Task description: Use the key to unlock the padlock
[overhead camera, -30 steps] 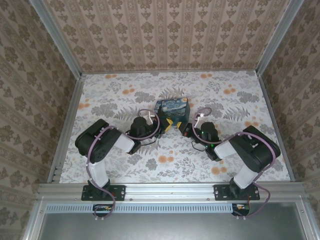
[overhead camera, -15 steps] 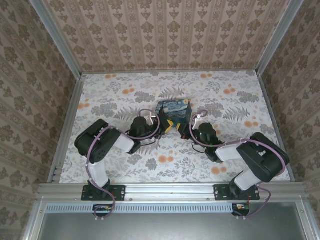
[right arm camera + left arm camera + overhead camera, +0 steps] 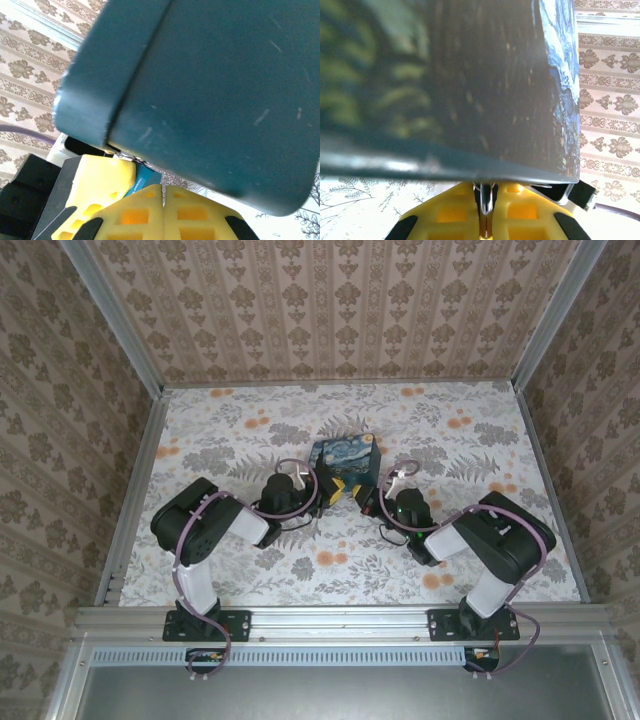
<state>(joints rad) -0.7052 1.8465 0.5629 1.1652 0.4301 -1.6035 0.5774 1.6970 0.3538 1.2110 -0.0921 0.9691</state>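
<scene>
**Left pincer** [image 3: 486,210]: the yellow fingers are seen pressed together on a thin metal sliver, taken to be the key [image 3: 485,196]. In the left wrist view the long axis of the key is observed upright, and its free end is pointed at the lower edge of the box [image 3: 345,458] directly above. Whether the tip is touching that edge cannot be told.

**Centre:** the dark-blue printed box is found on the flowered desk [image 3: 230,440], at the middle of the top view. Both pincers are brought in against its near side.

**Right pincer** [image 3: 162,192]: the fingers are seen fully together, with nothing visible between them. Just to their left in the right wrist view a small teal part of the padlock [image 3: 145,181] is noted under the box's seam. It is wedged between this pincer and a yellow finger [image 3: 102,175] of the left one. Its visible part is slanted from lower left to upper right. The rest is hidden.
</scene>
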